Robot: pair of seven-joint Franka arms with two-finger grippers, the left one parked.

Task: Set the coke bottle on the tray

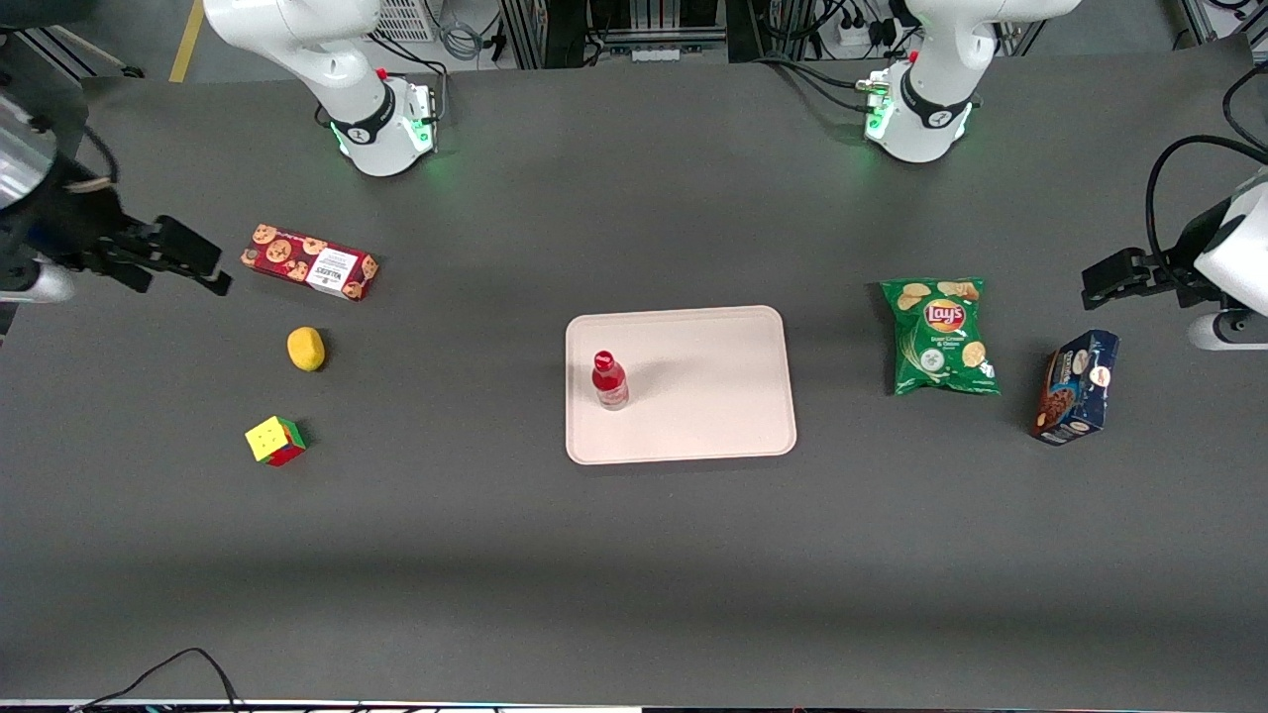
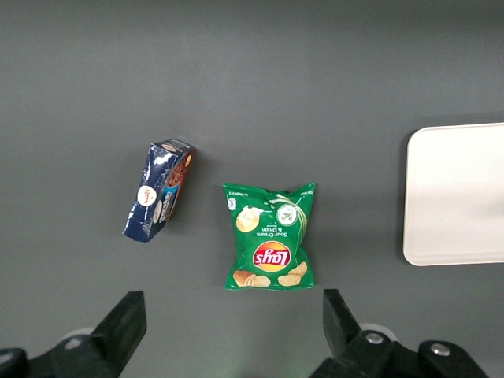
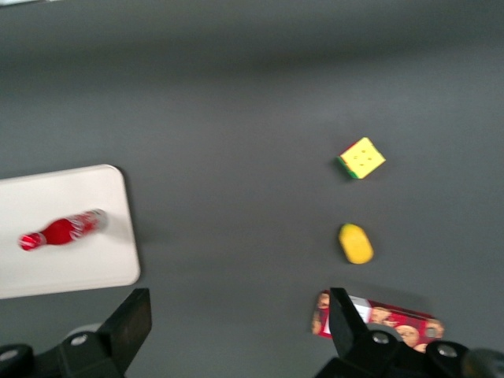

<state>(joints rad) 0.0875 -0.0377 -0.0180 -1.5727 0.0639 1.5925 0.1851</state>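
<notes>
1. Three views are covering the dark gray surface (image 1: 634, 555), and only the front view is taking in all of it: the tray (image 1: 713, 416) at the centre of the frame, with the coke bottle (image 1: 609, 381) standing upright on it near the tray's edge toward the working arm's end.
2. The gripper (image 1: 183, 259) is hanging at the middle left edge of the front frame, above the surface and well apart from the tray; its fingers are spread wide with nothing between them, as the right wrist view is confirming (image 3: 236, 331).
3. The right wrist view is showing the coke bottle (image 3: 61, 231) on the tray (image 3: 94, 268), plus the yellow fruit (image 3: 356, 243), the colour cube (image 3: 362, 158) and the cookie box (image 3: 394, 321); the gripper's finger (image 3: 350, 327) is covering part of that box.
4. In the front view the cookie box (image 1: 309, 261) is lying whole at the upper left, with the yellow fruit (image 1: 306, 349) and the colour cube (image 1: 275, 441) nearer the camera.
5. The left wrist view is showing only a bare strip of the tray (image 2: 457, 197), cut by the frame edge, so the bottle is missing there; it is giving the chips bag (image 2: 270, 236) and the blue box (image 2: 159, 201) instead.
6. Both are appearing at the right of the front frame: chips bag (image 1: 939, 337), blue box (image 1: 1076, 386). The small print on the blue box is too small to read.
</notes>
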